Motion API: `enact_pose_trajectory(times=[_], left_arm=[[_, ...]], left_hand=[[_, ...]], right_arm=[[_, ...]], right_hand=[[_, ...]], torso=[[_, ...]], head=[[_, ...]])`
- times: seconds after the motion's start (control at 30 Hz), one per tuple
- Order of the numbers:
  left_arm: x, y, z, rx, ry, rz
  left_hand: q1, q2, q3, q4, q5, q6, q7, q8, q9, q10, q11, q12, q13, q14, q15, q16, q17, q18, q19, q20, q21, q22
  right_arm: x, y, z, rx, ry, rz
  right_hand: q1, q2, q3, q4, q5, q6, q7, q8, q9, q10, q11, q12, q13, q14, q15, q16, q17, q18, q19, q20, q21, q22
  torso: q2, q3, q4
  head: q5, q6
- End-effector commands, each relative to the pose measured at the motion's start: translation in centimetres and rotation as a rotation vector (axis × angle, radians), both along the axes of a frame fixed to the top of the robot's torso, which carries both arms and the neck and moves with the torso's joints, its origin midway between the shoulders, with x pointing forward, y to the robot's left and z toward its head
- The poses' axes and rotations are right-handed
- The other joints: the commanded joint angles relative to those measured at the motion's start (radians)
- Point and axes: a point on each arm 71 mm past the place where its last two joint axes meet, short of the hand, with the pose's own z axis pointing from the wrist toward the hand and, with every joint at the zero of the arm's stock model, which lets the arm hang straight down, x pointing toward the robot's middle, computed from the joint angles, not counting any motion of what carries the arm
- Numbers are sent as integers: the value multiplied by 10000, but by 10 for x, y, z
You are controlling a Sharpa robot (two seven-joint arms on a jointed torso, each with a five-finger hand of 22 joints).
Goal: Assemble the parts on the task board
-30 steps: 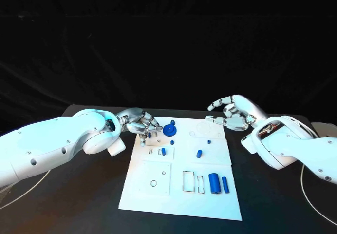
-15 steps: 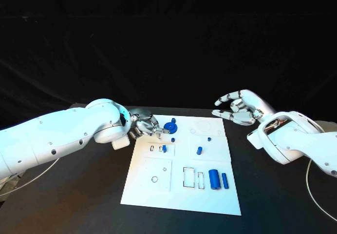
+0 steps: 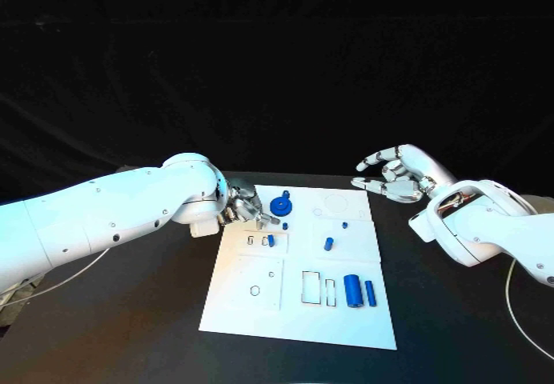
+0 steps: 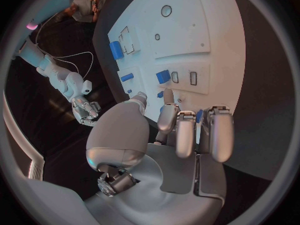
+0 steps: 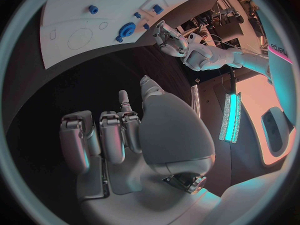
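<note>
Both hands moved: left hand (image 3: 242, 203) nearer gear (image 3: 281, 206), right hand (image 3: 394, 176) slightly farther right.

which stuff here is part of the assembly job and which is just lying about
Part of the job:
- task board
- blue gear-shaped part
- two blue cylinders near the board's front
- small blue parts mid-board
- left robot hand, at the board's edge
- right robot hand, empty

Lying about:
- white cable on the black table

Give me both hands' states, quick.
Left hand: at the blue gear; whether it holds anything cannot be told.
Right hand: open, holding nothing.
</note>
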Motion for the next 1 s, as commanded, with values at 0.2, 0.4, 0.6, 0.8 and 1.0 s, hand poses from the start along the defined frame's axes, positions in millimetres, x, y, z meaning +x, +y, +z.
enact_pose_trajectory(times=[0.2, 0.4, 0.6, 0.8, 1.0], left_arm=[[2, -10, -7, 898, 481, -445], [2, -17, -11, 967, 588, -548], [2, -20, -12, 1009, 701, -626], [1, -22, -14, 1061, 815, -731], [1, -24, -15, 1088, 863, -755]], left_hand=[[-41, 96, -75, -19, 0, -19, -1, 0, 21, -151, -12, -93, -92, 1056, -45, 35, 2628, -114, 206, -68, 60, 514], [-13, 128, -81, -26, 8, -61, 9, -23, 39, -213, -5, -136, -156, 1056, -42, 35, 2628, -119, 215, -71, 71, 539], [73, 169, -62, -39, 10, -102, 18, -47, 69, -252, 4, -156, -175, 1056, -35, 35, 2628, -122, 219, -68, 79, 557], [215, 191, -17, -50, 11, -131, 26, -68, 108, -303, 12, -187, -216, 1056, -27, 35, 2628, -123, 216, -62, 80, 560], [346, 217, 58, -53, 13, -149, 33, -90, 146, -320, 18, -192, -214, 1056, -21, 35, 2628, -124, 218, -55, 86, 573]], right_arm=[[1, 0, -1, -114, 141, -7], [1, 1, -2, -65, 129, -18], [2, 0, -2, -16, 124, -46], [2, 1, -1, 41, 107, -52], [3, 1, -2, 89, 90, -51]], right_hand=[[74, -87, 51, 24, 120, 37, -31, 64, 8, 322, -60, -34, 1864, 863, -80, -82, 1694, -77, 894, -108, -178, 2469], [62, -145, 65, 39, 165, -58, -24, 86, 2, 15, -58, -342, 1554, 780, -86, -183, 1357, 30, 648, -124, -545, 2214], [56, -154, 78, 45, 170, -72, -26, 111, 5, -62, -61, -424, 1474, 753, -90, -220, 1253, 64, 568, -129, -669, 2130], [55, -186, 124, 46, 183, -121, -38, 185, 15, -415, -78, -810, 1092, 656, -114, -362, 877, 168, 324, -145, -1057, 1869], [58, -220, 185, 46, 196, -185, -53, 265, 24, -766, -98, -1232, 675, 542, -138, -554, 439, 294, 29, -175, -1560, 1537]], torso=[[22, -15, -12], [25, -21, -14], [26, -11, -5], [31, -11, 0], [36, -14, -5]], head=[[23, -70], [29, -99], [25, -141], [21, -162], [30, -168]])
